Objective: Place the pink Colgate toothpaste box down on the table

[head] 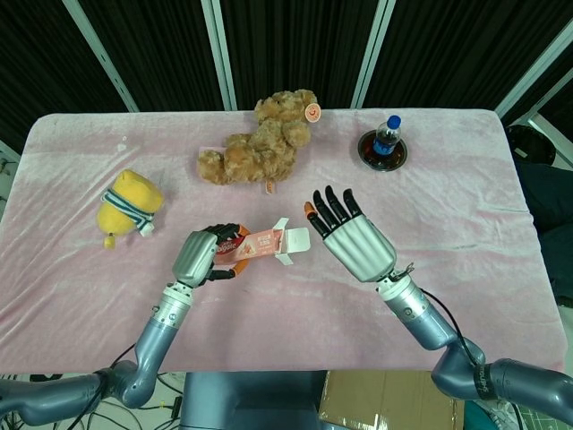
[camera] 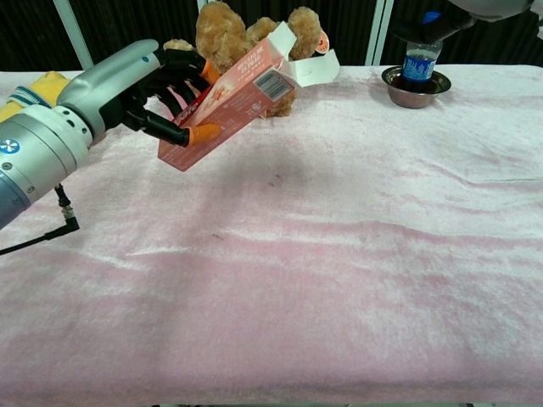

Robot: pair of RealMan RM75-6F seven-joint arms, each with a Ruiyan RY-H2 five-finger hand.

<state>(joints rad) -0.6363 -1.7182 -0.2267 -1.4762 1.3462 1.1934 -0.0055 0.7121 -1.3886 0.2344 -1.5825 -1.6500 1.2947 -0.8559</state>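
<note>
My left hand (head: 199, 255) (camera: 136, 85) grips the pink Colgate toothpaste box (head: 260, 245) (camera: 225, 100) by its lower end and holds it tilted above the pink table cloth (camera: 339, 254). The box's far end flaps (head: 291, 242) (camera: 310, 69) stand open. My right hand (head: 354, 240) hovers just right of the box with its fingers spread, apart from it and holding nothing. In the chest view only its dark underside (camera: 441, 17) shows at the top right edge.
A brown teddy bear (head: 260, 143) lies at the back centre. A yellow plush toy (head: 130, 204) sits at the left. A blue-capped cola bottle (head: 387, 136) stands in a metal bowl (head: 383, 154) at the back right.
</note>
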